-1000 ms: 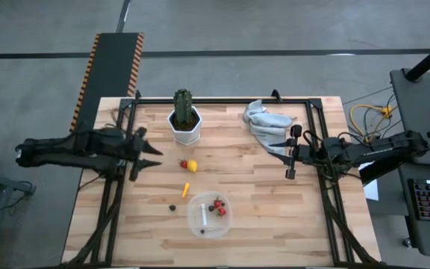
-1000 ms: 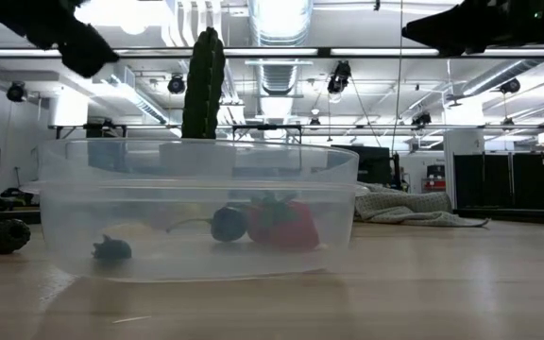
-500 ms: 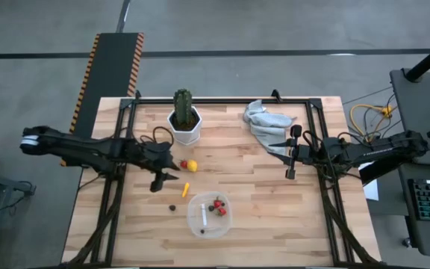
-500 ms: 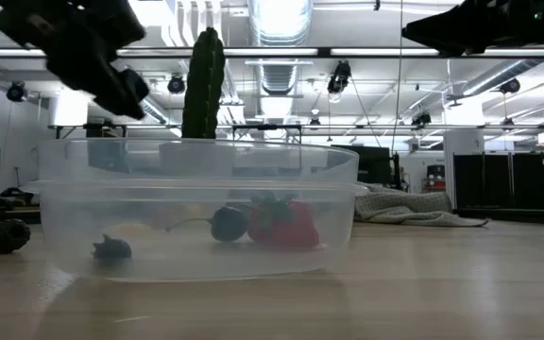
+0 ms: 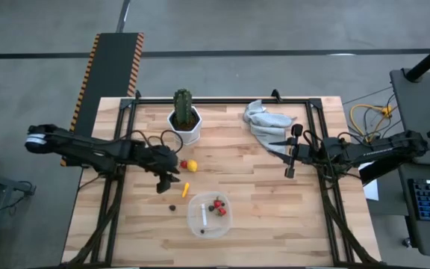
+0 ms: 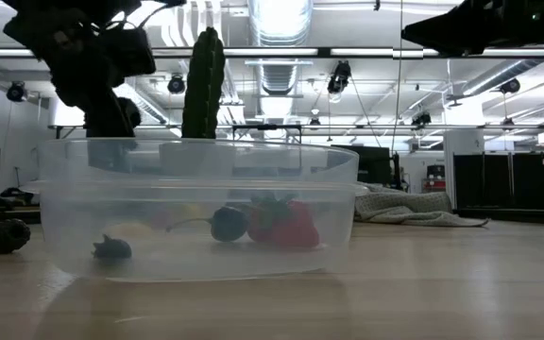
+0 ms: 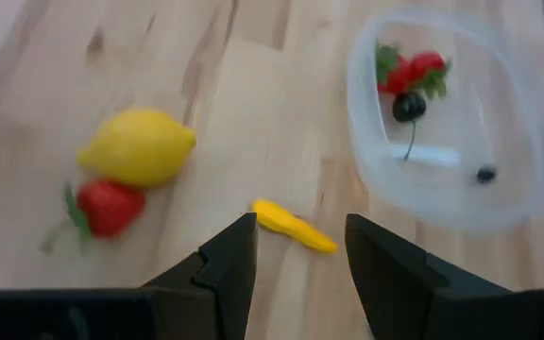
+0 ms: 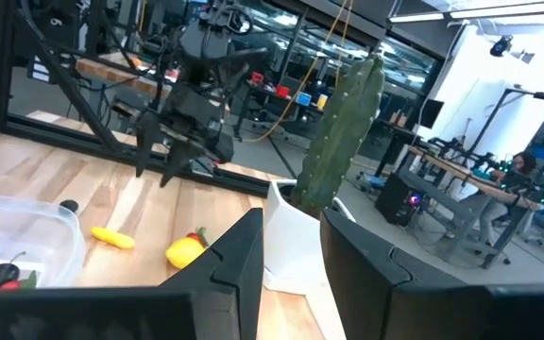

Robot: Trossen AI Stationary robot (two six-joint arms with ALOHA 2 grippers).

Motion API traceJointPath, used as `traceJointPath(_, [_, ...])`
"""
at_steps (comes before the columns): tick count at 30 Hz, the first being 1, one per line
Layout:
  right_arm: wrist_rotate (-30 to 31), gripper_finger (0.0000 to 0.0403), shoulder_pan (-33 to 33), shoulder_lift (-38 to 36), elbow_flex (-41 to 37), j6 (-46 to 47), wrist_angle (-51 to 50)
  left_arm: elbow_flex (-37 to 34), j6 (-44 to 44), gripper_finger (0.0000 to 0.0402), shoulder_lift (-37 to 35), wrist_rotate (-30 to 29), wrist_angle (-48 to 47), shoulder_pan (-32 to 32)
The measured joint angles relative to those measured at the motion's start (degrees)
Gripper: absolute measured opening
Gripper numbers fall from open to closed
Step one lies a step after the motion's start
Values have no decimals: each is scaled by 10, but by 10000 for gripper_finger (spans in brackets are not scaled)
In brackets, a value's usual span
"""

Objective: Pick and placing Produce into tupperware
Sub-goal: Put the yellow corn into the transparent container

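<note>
Sitting on a pale wooden butcher-block table (image 5: 260,217) inside a black frame, with a big workshop behind — cables, screens, ceiling lights.

Hovering over the loose pieces with the left gripper (image 5: 166,179), fingers (image 7: 227,267) spread apart and holding nothing, lined up right above the small orange-yellow sliver (image 7: 294,227). Probably aiming at that one for the next grab, judging by how the gap between the fingers is framing it.

Waiting off at the right edge with the right gripper (image 5: 290,158), near the crumpled grey cloth (image 5: 264,122) — fingers (image 8: 227,274) parted a little, empty too, likely just keeping clear.

Resting toward the front middle of the table: the shallow clear plastic rounded-square tupperware (image 5: 224,224), already holding two red strawberries with green leaves (image 6: 286,223), a dark round berry on a stem (image 6: 227,223) and a tiny dark bit (image 6: 111,248).

Lying outside it: a glossy yellow lemon (image 7: 140,146) touching a small red strawberry (image 7: 108,207), and a dark knobbly berry (image 6: 6,235) just beside the container. Standing behind it all, a tall green cactus in a white hexagonal pot (image 5: 184,118).
</note>
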Motion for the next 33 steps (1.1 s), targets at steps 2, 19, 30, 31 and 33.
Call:
traceJointPath(2, [0,100,0,0,0,-1,0,0,-68,148,7,0,5,0])
traceJointPath(19, [0,100,0,0,0,-8,0,0,-403,148,120,64,57,-1])
traceJointPath(30, [0,100,0,0,0,-7,-1,42,-417,148,181,88,50,-6])
traceJointPath(31, [0,100,0,0,0,-7,-1,45,-416,147,185,88,38,-8])
traceJointPath(33, [0,100,0,0,0,-6,-1,51,-415,147,195,83,7,-11])
